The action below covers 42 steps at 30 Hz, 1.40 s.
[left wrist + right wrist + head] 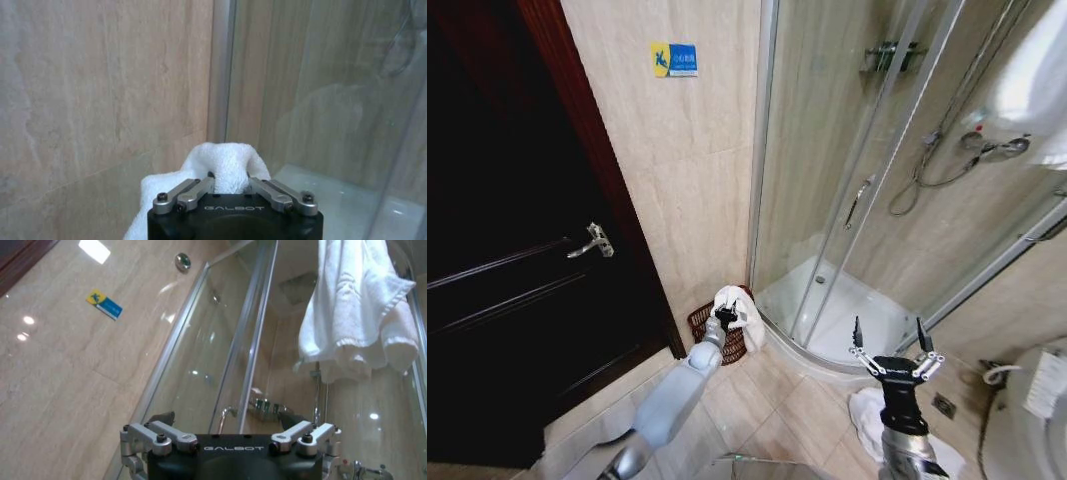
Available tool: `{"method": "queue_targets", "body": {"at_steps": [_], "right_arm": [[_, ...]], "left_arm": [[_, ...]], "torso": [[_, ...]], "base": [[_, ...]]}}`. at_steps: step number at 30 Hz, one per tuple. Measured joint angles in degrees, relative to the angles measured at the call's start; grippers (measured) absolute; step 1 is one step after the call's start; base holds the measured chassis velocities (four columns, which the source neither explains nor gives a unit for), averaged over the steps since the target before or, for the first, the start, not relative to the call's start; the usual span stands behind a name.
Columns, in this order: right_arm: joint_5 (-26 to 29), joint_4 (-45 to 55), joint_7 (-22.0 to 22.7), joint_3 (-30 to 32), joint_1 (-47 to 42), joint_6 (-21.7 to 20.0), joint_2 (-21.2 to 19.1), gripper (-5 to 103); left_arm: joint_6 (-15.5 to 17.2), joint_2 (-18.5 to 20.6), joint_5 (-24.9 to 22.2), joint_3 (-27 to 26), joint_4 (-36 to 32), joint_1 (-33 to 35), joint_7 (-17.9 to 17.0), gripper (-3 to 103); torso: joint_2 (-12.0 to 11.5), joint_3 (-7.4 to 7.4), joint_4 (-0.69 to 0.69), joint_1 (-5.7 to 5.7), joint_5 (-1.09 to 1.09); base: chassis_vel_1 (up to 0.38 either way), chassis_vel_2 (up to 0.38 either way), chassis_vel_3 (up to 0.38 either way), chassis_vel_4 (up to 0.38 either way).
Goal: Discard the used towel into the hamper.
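While its fingers are pinched together on a white terry towel [223, 162], the left tool [723, 318] is held directly above the small round hamper of dark red-brown wicker-like strands [710, 328]. In the head view the towel is seen bunched at the tool and draped down over the hamper's rim on the side towards the shower. In the left wrist view a rounded hump of the cloth is seen rising between the fingers. The hamper is set on the beige tiled floor [767, 410], in the corner between the beige stone-look wall [677, 180] and the glass shower enclosure with its metal frame [847, 180]; its openwork side is partly hidden by the left arm. A dark wooden door with a metal lever handle [593, 241] is seen to the left. The right tool [895, 352] is held apart from the hamper, raised before the white shower tray [847, 310], its fingers spread wide and empty. A second white cloth [862, 415] is seen lying on the floor beneath it.
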Motion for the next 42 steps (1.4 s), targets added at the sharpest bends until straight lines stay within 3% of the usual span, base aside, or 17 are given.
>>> {"method": "queue_targets", "body": {"at_steps": [4, 12, 42], "right_arm": [[0.08, -0.51, 0.00, -0.20, 0.23, 0.01, 0.00, 100], [0.81, -1.08, 0.35, -0.02, 0.55, 0.26, 0.00, 100], [1.30, -3.32, 0.43, -0.65, 2.93, 0.07, 0.00, 100]], "left_arm": [[-0.31, -1.19, -0.05, 0.60, 4.59, -3.35, -3.07, 9], [-2.75, -3.08, -1.33, -0.92, 6.57, -6.47, -7.75, 9], [-4.97, -1.40, -3.07, -4.65, 3.17, -8.97, -10.24, 9]], "torso": [[-0.01, 0.01, 0.01, 0.02, 0.00], [-0.01, 0.01, 0.00, 0.01, 0.00], [-0.01, 0.01, 0.01, 0.02, -0.01]], "base": [[0.000, 0.000, 0.000, 0.000], [0.000, 0.000, 0.000, 0.000], [0.000, 0.000, 0.000, 0.000]]}}
